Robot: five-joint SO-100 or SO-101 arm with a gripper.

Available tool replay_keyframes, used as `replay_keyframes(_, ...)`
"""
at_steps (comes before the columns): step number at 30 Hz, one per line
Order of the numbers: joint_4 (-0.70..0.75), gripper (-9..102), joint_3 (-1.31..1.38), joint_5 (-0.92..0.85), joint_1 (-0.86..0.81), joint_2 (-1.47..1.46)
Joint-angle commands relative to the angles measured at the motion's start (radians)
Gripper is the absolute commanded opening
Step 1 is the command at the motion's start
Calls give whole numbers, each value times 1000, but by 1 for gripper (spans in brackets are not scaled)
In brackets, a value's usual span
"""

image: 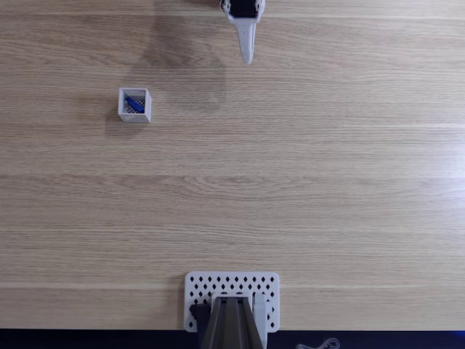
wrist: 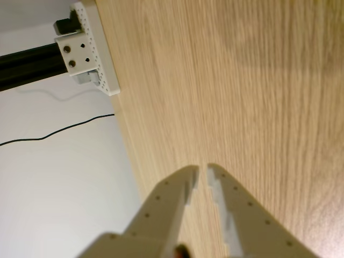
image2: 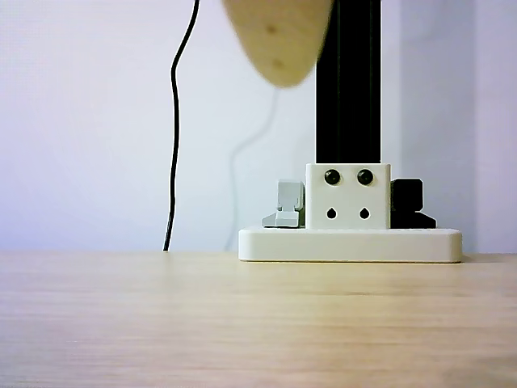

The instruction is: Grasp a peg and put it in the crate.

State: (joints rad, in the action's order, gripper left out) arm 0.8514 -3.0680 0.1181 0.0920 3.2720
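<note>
Peg (image: 134, 103), tiny, blue, likely light, stiff plastic best pinched across its slim sides, lies inside the white crate (image: 146, 105) on the table (image: 290, 182). Gripper (wrist: 202, 173) hangs fully closed, empty, well apart.

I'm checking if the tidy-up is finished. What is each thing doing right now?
Peg: lying inside the box.
Box: upright on the table, open top, holding the peg.
End effector: fully shut, empty, away from the box.
</note>
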Motion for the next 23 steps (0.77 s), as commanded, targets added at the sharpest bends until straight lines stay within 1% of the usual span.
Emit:
replay_keyframes(1, 23, -1, 9, 12, -44, 40)
replay_keyframes(7, 52, -1, 9, 12, -58, 64)
replay_keyframes(23, 54, -1, 9, 20, -63, 63)
